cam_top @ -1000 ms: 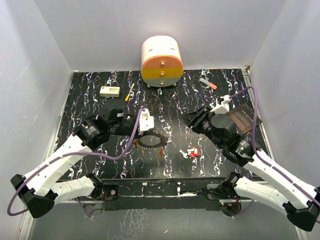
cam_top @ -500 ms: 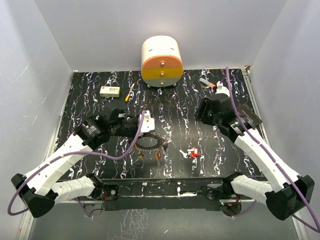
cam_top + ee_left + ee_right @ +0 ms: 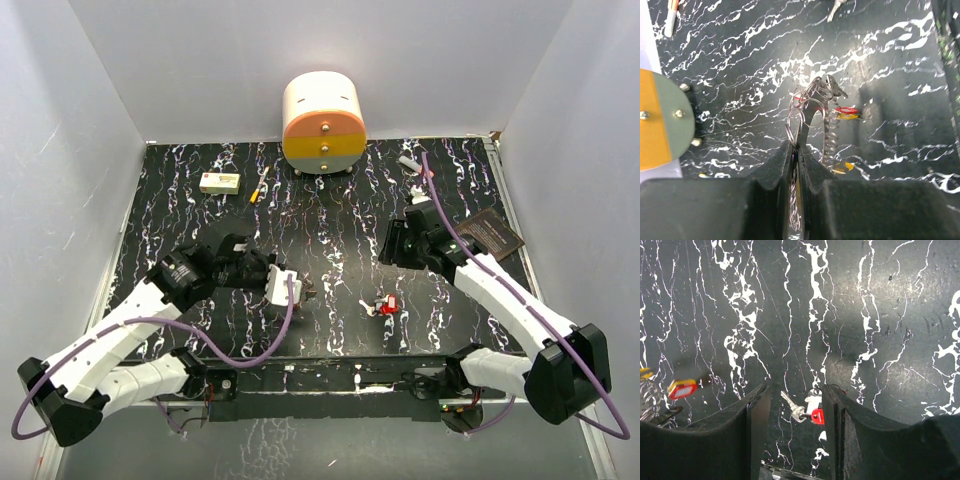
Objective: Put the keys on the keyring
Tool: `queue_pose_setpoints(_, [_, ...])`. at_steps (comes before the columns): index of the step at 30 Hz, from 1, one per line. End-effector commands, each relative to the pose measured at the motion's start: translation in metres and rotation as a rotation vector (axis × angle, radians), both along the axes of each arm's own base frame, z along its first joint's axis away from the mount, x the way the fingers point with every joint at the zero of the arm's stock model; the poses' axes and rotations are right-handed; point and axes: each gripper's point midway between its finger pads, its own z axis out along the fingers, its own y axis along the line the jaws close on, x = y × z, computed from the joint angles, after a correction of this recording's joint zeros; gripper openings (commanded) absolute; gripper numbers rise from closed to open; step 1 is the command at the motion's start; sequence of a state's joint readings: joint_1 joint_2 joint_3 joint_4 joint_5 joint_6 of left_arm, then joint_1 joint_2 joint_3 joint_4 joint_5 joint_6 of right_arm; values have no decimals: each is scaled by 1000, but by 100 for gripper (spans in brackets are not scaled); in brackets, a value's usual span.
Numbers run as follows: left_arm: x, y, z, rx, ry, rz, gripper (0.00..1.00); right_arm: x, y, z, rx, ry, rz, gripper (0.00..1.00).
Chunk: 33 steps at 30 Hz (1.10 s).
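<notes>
My left gripper is shut on the keyring, which stands edge-on above the table, its jagged grey rim showing beside the fingers. Small wire rings and keys with red and yellow heads hang from it. From above, the left gripper sits left of centre and hides most of the ring. A loose silver key with a red head lies on the table below my open right gripper, between its two fingers but not touched. In the top view these keys lie nearer the front than the right gripper.
A round cream and orange drawer unit stands at the back centre. A white box and a pen lie at the back left. An orange-tipped marker and a dark card are at the right.
My left gripper has carried the keyring slightly nearer and to the left, turning it on edge. The right arm came down, and its jaws opened wider over the loose keys.
</notes>
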<state>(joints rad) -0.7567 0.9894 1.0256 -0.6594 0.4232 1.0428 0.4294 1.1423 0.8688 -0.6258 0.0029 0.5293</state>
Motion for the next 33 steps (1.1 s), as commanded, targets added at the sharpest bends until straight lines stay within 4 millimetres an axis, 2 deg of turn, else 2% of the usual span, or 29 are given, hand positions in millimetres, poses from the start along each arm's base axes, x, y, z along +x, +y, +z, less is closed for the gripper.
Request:
queue_pose_setpoints(1, [9, 3, 20, -7, -255, -101, 0, 20, 9, 15, 41, -84, 8, 50])
queue_pose_setpoints(9, [10, 7, 22, -14, -428, -148, 0, 27, 15, 6, 53, -62, 20, 50])
queue_pose_setpoints(33, [7, 7, 31, -33, -434, -146, 0, 27, 14, 8, 65, -61, 19, 48])
